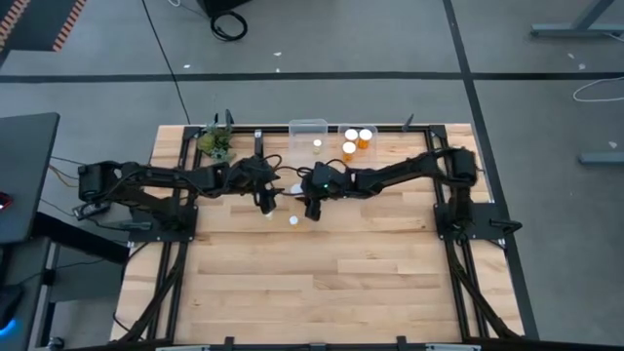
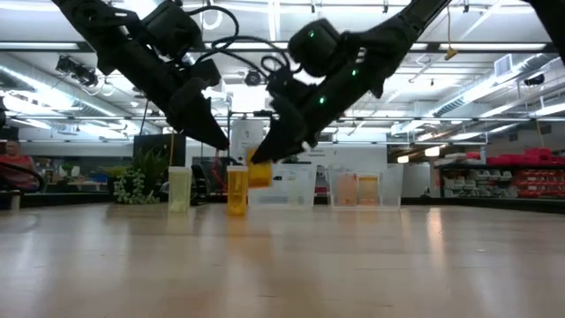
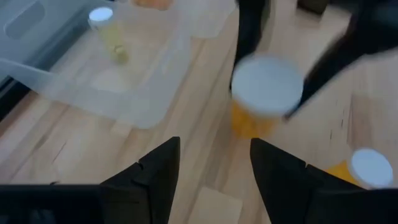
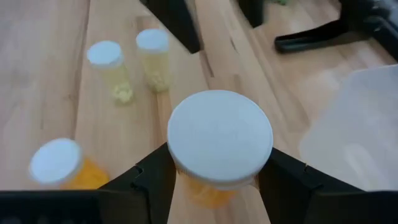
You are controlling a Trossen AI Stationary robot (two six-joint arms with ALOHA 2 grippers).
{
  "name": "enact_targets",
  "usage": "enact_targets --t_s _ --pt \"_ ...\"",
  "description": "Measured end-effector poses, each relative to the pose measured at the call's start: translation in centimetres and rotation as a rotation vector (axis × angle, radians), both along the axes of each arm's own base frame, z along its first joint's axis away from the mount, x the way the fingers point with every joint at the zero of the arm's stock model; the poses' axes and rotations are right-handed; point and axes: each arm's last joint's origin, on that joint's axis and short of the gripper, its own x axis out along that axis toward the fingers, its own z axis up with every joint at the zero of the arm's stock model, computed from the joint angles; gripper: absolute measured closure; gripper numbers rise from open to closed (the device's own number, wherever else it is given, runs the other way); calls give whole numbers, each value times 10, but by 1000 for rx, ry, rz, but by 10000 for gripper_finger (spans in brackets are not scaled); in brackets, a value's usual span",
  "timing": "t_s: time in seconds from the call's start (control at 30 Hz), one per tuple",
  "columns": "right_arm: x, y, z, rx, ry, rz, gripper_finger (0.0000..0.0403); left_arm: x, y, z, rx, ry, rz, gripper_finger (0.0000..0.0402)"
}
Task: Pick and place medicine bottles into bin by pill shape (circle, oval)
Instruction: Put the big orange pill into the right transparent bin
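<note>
Between right gripper (image 4: 214, 180) fingers, bottle (image 4: 219, 146), tilted, cap up

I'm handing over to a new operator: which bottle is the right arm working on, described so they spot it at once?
Start at the two clear bins on the table's far edge, then come toward the middle where both arms meet. The bottle, amber with a wide white cap, sits between the right gripper fingers, lifted and tilted, unlike the bottles standing on the wood nearby.

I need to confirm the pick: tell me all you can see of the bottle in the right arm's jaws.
The bottle is an amber-orange translucent cylinder with a wide round white cap, plastic by its look. The right gripper clamps its body just under the cap. In the low view it hangs tilted, clear of the table, beside a standing bottle.
</note>
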Motion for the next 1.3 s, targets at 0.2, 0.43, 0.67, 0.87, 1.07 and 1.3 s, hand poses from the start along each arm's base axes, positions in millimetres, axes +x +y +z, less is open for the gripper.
enact_targets --t_s 0.2,0.43,0.67,0.87,1.07,1.3 --pt "-12 -1 28 -15 -5 -3 199 0 -1 0 -2 5 -1 213" --pt "-25 -8 46 -32 5 -24 200 0 -1 -1 3 14 -8 223" --pt "-46 -18 50 -45 -29 -61 200 -2 -1 -3 1 38 -11 224" --pt "-68 -23 55 -65 -73 -110 199 -2 -1 -2 2 35 -12 227" --pt "-93 -35 54 -91 -69 -203 198 -1 -1 -2 3 32 -11 229" --pt "-119 -56 44 -102 -33 -338 197 -2 -1 -2 3 34 -11 229"
